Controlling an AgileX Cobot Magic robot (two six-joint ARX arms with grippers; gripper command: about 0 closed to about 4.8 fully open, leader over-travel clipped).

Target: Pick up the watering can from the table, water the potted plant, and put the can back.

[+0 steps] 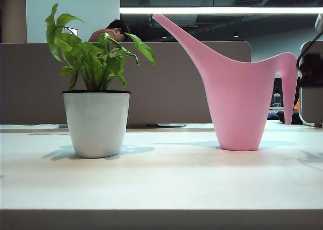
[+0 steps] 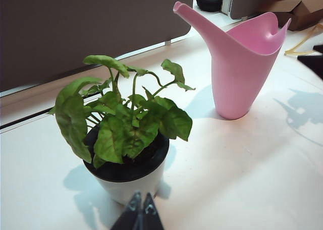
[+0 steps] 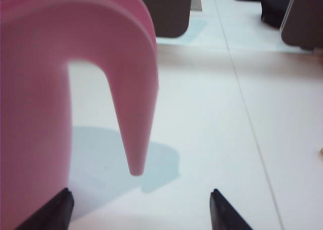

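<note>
The pink watering can (image 1: 237, 104) stands upright on the off-white table (image 1: 166, 184), right of middle, with its long spout slanting up to the left. The potted plant (image 1: 96, 121), green leaves in a white pot, stands to its left. In the right wrist view my right gripper (image 3: 140, 197) is open just behind the can's curved handle (image 3: 133, 114), with nothing between its fingers. A dark part of the right arm (image 1: 310, 71) shows at the exterior view's right edge. My left gripper (image 2: 140, 204) is shut and empty, close to the plant (image 2: 126, 134), with the can (image 2: 242, 63) beyond it.
A brown partition (image 1: 171, 83) runs behind the table, with a person (image 1: 113, 31) beyond it. A cardboard box (image 2: 303, 10) and a yellowish cable (image 2: 303, 43) lie past the can. The table's dark front edge (image 1: 161, 220) is near the camera.
</note>
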